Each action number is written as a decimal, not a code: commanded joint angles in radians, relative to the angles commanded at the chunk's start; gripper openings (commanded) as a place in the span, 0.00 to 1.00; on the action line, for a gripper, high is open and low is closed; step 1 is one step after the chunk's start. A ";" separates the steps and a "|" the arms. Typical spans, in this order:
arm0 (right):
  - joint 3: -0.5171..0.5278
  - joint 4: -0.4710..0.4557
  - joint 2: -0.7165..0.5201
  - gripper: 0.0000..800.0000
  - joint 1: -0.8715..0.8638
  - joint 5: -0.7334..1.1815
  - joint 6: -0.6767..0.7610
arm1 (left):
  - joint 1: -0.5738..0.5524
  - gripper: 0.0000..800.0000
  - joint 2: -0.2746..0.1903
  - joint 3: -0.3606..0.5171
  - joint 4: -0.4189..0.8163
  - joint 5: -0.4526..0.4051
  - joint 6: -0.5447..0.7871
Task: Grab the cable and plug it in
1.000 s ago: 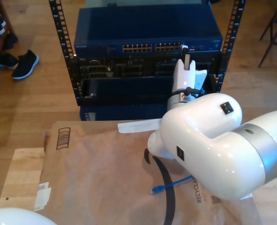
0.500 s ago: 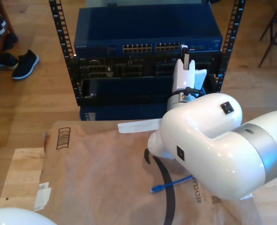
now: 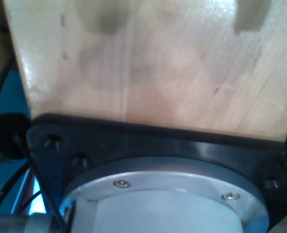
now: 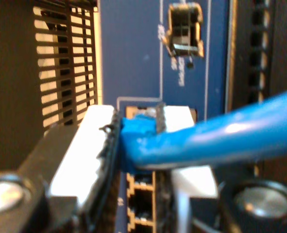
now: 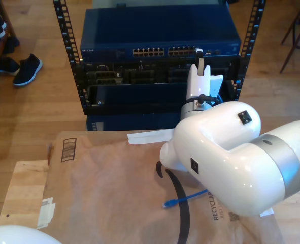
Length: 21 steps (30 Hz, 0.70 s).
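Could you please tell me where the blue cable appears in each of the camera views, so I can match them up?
Exterior view: the blue cable has its loose end lying on the brown paper, beside the white arm, towards the lower right of the exterior view.
Second wrist view: the cable is pinched between the fingers of my second gripper.
First wrist view: I cannot make it out.
Shared landmark: the blue network switch.

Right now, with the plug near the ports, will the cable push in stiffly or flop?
Probably floppy: the cable bends away from my second claw, and its loose end trails on the paper. Likely light, held near the plug.
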 joint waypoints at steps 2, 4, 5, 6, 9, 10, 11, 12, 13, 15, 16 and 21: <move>0.000 0.000 -0.002 0.00 0.000 0.000 0.000 | 0.000 1.00 0.000 0.002 0.000 0.000 0.000; 0.000 0.000 -0.002 0.00 0.000 0.000 0.000 | 0.000 1.00 0.000 0.000 0.000 0.000 0.000; 0.000 0.000 -0.002 0.00 0.000 0.000 0.000 | 0.000 1.00 -0.002 0.000 0.000 0.000 0.000; 0.000 0.000 -0.003 0.00 0.000 0.000 0.000 | 0.000 1.00 -0.002 0.002 0.000 0.000 0.000; 0.003 0.000 -0.005 0.00 0.002 0.000 0.000 | 0.000 1.00 0.000 0.000 0.000 0.000 0.000; 0.006 0.000 -0.005 0.00 0.002 -0.002 0.000 | 0.000 1.00 0.000 0.002 0.000 -0.002 0.000; 0.009 0.000 -0.005 0.00 0.003 -0.002 0.000 | 0.000 1.00 -0.002 0.002 0.000 -0.002 0.000; 0.011 0.000 -0.005 0.00 0.005 -0.002 0.002 | 0.000 1.00 0.000 0.000 0.000 0.000 0.000; 0.014 -0.002 -0.005 0.00 0.005 -0.003 0.002 | 0.000 1.00 0.000 0.000 0.000 0.000 0.000; 0.015 0.000 -0.005 0.00 0.005 -0.006 0.002 | 0.000 1.00 0.000 0.002 0.000 0.000 0.000; 0.015 -0.002 -0.005 0.00 0.005 -0.006 0.002 | 0.000 1.00 0.000 0.002 0.000 0.000 0.000; 0.014 -0.002 -0.005 0.00 0.006 -0.006 0.000 | 0.000 1.00 0.000 0.002 0.000 0.000 0.000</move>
